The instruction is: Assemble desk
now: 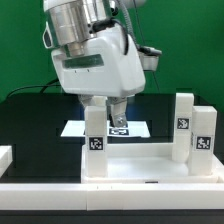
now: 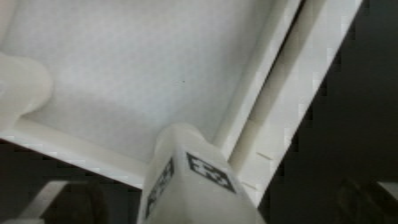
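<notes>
The white desk tabletop [image 1: 135, 155] lies on the table with its rimmed side up. Three square tagged legs stand on it: one at the front left [image 1: 95, 142] and two on the exterior view's right [image 1: 185, 122] [image 1: 203, 140]. My gripper [image 1: 112, 112] reaches down at the front left corner and is open around the tagged leg [image 1: 118, 127] there. In the wrist view this leg [image 2: 199, 178] runs out from between my fingers, and it is over the panel [image 2: 151, 80] close to its rim [image 2: 285, 100]. The corner socket under the leg is hidden.
The marker board [image 1: 75, 128] lies flat behind the tabletop. A low white rail [image 1: 60, 190] runs along the front edge, with a white block [image 1: 5, 156] at the far left. A blurred white rounded shape [image 2: 18, 88] shows at the wrist view's edge.
</notes>
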`<state>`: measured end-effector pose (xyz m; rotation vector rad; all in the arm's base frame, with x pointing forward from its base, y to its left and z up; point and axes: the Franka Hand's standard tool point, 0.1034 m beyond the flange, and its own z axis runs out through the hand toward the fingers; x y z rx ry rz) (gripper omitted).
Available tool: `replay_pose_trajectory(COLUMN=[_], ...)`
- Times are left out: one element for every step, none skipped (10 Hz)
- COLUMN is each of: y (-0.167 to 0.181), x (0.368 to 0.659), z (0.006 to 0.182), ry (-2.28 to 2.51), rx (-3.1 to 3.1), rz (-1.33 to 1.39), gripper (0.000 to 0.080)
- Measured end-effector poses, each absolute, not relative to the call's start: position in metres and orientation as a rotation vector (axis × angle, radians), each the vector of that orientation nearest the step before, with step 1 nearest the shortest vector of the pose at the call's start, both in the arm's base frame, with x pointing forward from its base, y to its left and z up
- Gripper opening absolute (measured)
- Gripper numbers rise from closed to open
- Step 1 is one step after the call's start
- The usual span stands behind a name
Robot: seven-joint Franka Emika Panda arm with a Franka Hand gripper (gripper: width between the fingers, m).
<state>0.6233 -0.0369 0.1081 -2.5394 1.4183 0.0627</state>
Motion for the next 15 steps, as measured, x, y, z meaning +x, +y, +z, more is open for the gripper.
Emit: replay_pose_trajectory(y=[-0.038,-0.038,-0.040,-0.045,-0.048,-0.048,-0.048,-0.048,-0.048,-0.048,-0.049,-0.049,-0.049,-0.049,-0.049], x=[0.623,0.623,0.623,0.622,0.624,0.625,0.625,0.625,0.625,0.625,0.625,0.625,0.625,0.625,0.624], z=[0.108,0.108,0.108,0.108,0.109,0.106,0.104,0.104,0.103,0.103,0.103,0.103,0.103,0.103,0.103], ry=[1.322,1.246,1.088,0.836,0.562,0.320,0.237,0.286,0.304,0.302,0.355,0.501,0.626,0.727,0.910], rx=[-2.590,-2.628,-2.710,-2.859,-2.982,-3.048,-3.056,-3.049,-3.048,-3.048,-3.043,-3.021,-2.996,-2.973,-2.916], rz=[0.049,0.039,0.019,-0.004,-0.023,-0.036,-0.041,-0.039,-0.038,-0.038,-0.036,-0.030,-0.025,-0.021,-0.009], gripper=[0.0648,0.0649,0.0649,0.0649,0.0649,0.0649,0.0649,0.0649,0.0523,0.0383,0.0289,0.0289,0.0289,0.0289,0.0289])
